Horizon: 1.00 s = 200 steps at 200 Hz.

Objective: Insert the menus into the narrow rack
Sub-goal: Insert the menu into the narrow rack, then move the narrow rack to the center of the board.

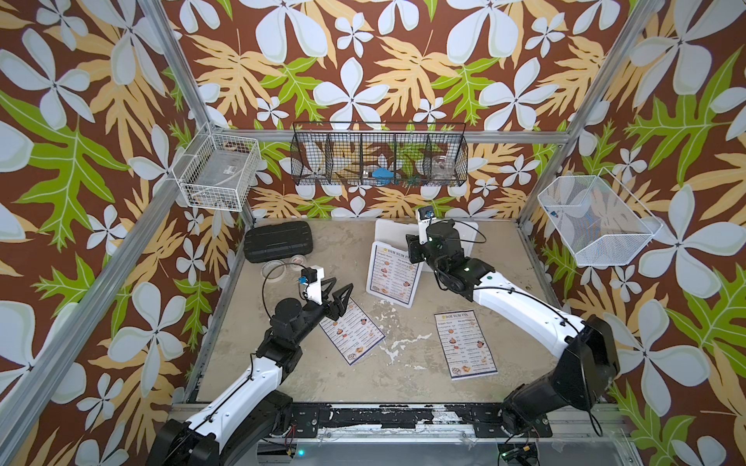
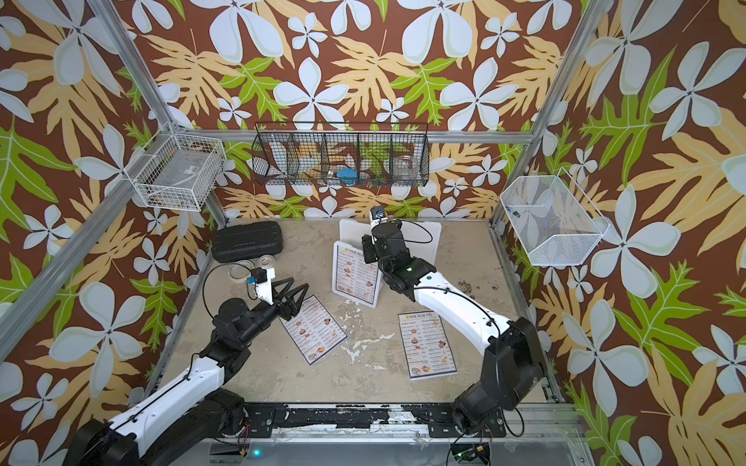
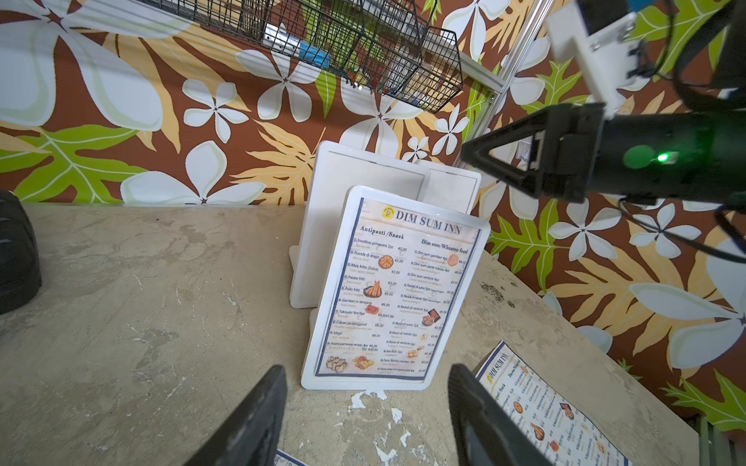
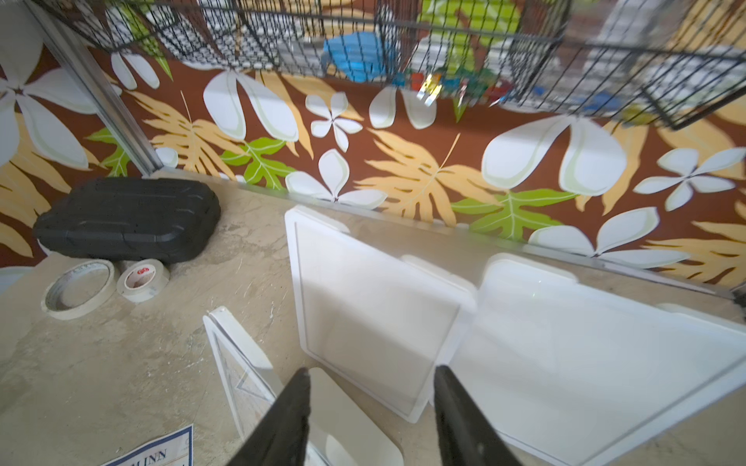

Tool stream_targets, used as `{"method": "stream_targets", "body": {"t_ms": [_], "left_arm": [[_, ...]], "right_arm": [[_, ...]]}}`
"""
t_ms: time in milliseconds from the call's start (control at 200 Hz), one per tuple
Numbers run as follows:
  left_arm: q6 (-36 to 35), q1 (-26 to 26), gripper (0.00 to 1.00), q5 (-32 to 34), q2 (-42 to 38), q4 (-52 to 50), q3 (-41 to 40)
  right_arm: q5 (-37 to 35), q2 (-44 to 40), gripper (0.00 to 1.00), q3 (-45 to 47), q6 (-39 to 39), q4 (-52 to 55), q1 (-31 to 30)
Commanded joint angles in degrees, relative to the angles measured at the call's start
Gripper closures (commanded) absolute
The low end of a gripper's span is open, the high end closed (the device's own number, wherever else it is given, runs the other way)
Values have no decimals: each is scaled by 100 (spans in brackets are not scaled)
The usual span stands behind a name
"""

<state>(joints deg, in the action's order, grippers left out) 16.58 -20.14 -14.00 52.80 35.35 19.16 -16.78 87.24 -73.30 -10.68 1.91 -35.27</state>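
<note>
— Entry one, left arm (image 1: pixel 242 387)?
— White shell links with small dark screws, black joint housings, and a thin black cable (image 1: pixel 263 288) looping off the wrist.
— Entry two, right arm (image 1: pixel 524 310)?
— Same white-and-black finish. Round green dot (image 1: pixel 489 277) on the shell, green light (image 3: pixel 662 157) lit on the black wrist.
— Left gripper (image 1: pixel 343 281), right gripper (image 4: pixel 372 370)?
— Black fingers, hollow triangular frames. Each wrist has a white camera bracket (image 1: pixel 317 288) with a black-and-blue camera.
</note>
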Motion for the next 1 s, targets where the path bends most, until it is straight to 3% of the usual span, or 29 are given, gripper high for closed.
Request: {"method": "stream_targets", "body": {"t_ms": [0, 140, 460, 996], "left_arm": [[-136, 10, 34, -110, 314, 384, 133], [-324, 10, 32, -516, 1072, 1235, 220], [-378, 124, 31, -1073, 2329, 1695, 904], [28, 498, 32, -2538, 4374, 2083, 2303]], "right_arm": [[-284, -415, 39, 396, 86, -198, -6], [-257, -1212, 30, 1395, -143, -646, -7], [546, -2686, 17, 3919, -564, -2339, -6], [1180, -1359, 18, 3800, -725, -2960, -9]]}}
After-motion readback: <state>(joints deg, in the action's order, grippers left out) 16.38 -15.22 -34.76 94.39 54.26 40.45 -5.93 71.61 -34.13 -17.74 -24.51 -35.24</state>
